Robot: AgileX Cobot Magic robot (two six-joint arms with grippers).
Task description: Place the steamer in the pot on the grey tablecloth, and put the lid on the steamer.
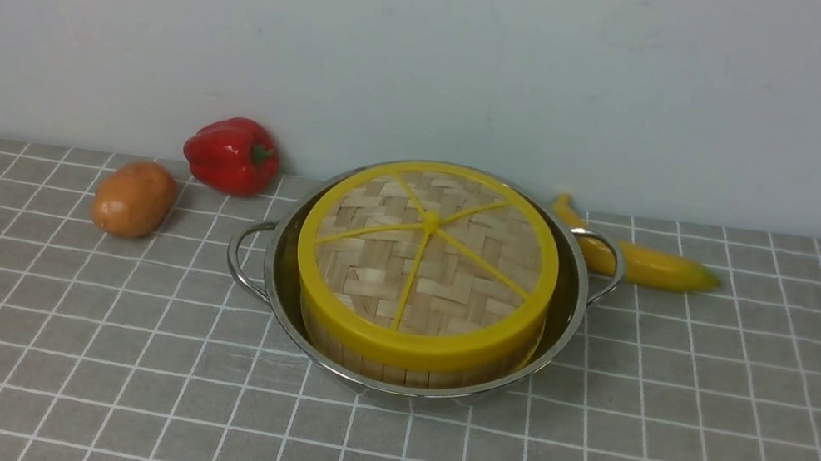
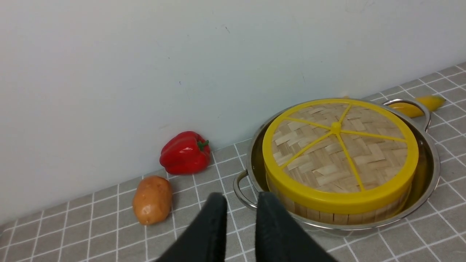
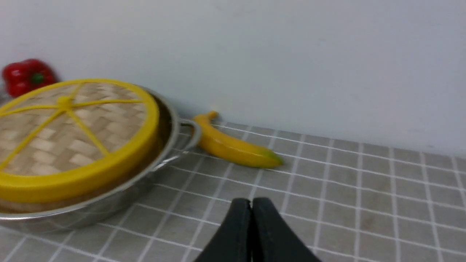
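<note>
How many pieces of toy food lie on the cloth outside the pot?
3. A red pepper and a potato lie left of the pot; a banana lies behind its right handle. The steamer's contents are hidden.

I note a red bell pepper (image 1: pixel 232 154) lying against the pale wall (image 1: pixel 444 42) at the back left, green stem pointing right. Just in front of it and further left, a brown potato (image 1: pixel 134 198), close to the pepper; I can't tell if they touch. Back right, a yellow banana (image 1: pixel 646 262) lies along the wall's foot, stem end leftward.
</note>
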